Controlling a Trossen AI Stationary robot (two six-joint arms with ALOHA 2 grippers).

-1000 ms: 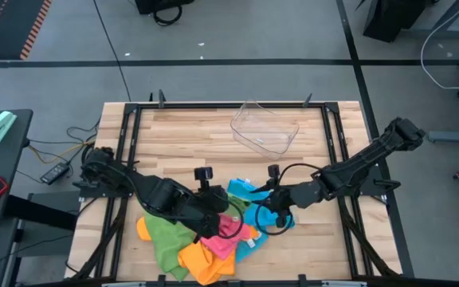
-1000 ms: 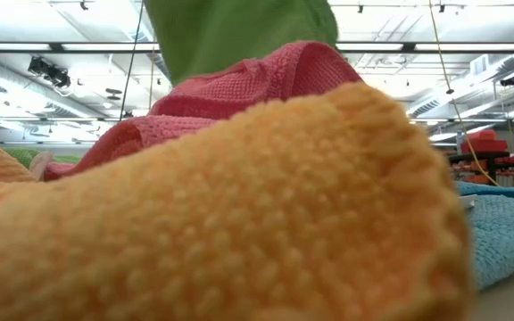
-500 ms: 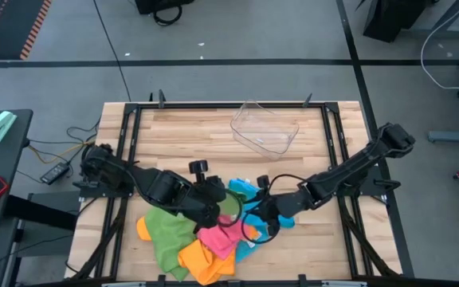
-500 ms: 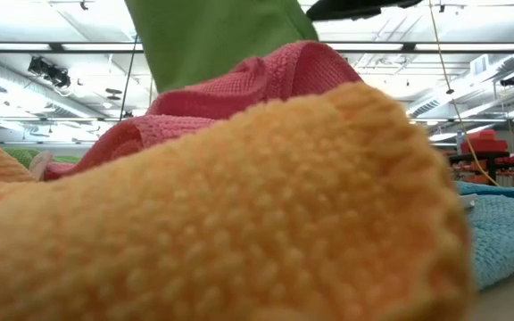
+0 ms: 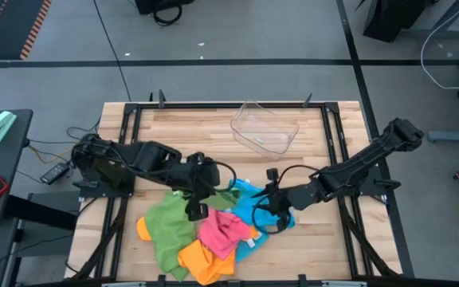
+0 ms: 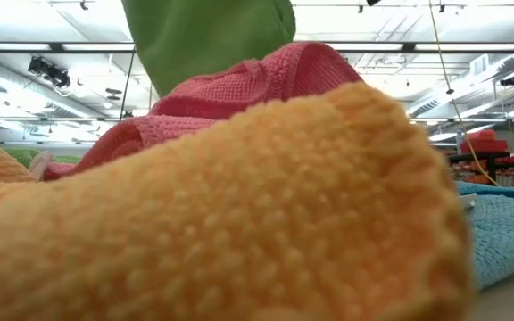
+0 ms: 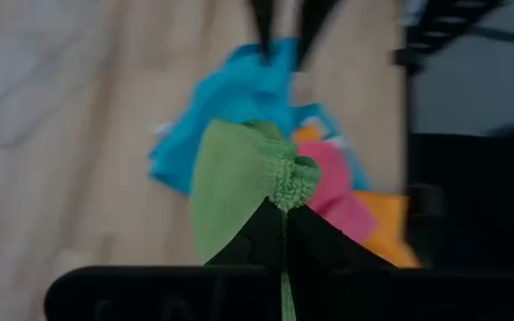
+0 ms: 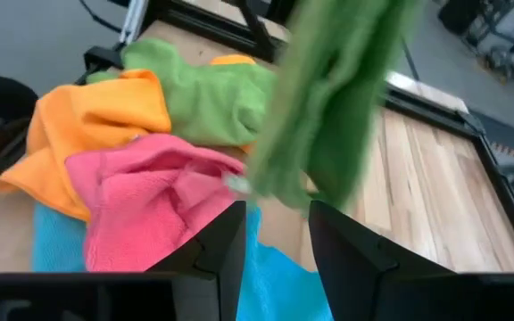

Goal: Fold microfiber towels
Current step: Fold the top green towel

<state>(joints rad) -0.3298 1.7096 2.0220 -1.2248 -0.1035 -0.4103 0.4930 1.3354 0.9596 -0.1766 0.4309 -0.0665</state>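
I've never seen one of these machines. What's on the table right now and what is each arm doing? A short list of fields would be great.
Table: wooden top
Cloth pile: pink towel, orange towel, blue towel, a second green towel, heaped at the near edge
Left gripper: jaws shut on a green towel, lifting it off the pile
Right gripper: over the blue towel, jaws apart, nothing seen between them
Clear tray: far side of table, apart from the cloths, looks empty
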